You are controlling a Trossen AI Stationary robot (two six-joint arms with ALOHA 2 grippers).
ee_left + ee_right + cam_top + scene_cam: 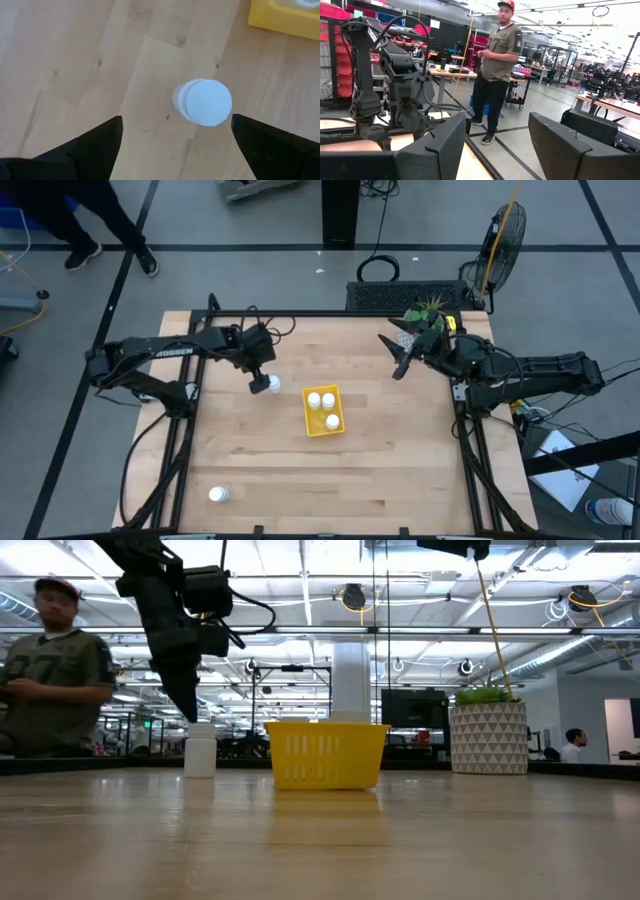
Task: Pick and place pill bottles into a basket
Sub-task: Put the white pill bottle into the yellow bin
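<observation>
The yellow basket (323,411) sits mid-table with three white pill bottles (321,400) standing in it; it also shows in the low view (327,754). A fourth bottle (273,384) stands upright on the table left of the basket, seen in the low view (200,750) and from above in the left wrist view (204,102). My left gripper (260,380) hovers open just above it, pointing down, fingers (95,145) either side, not touching. A fifth bottle (219,495) stands near the table's near left corner. My right gripper (398,355) is open, raised at the far right.
A white patterned pot with a green plant (428,315) stands at the table's far right corner, close to my right arm; it also shows in the low view (488,735). A person (55,670) stands beyond the table's left side. Bare wood (330,480) lies along the near side.
</observation>
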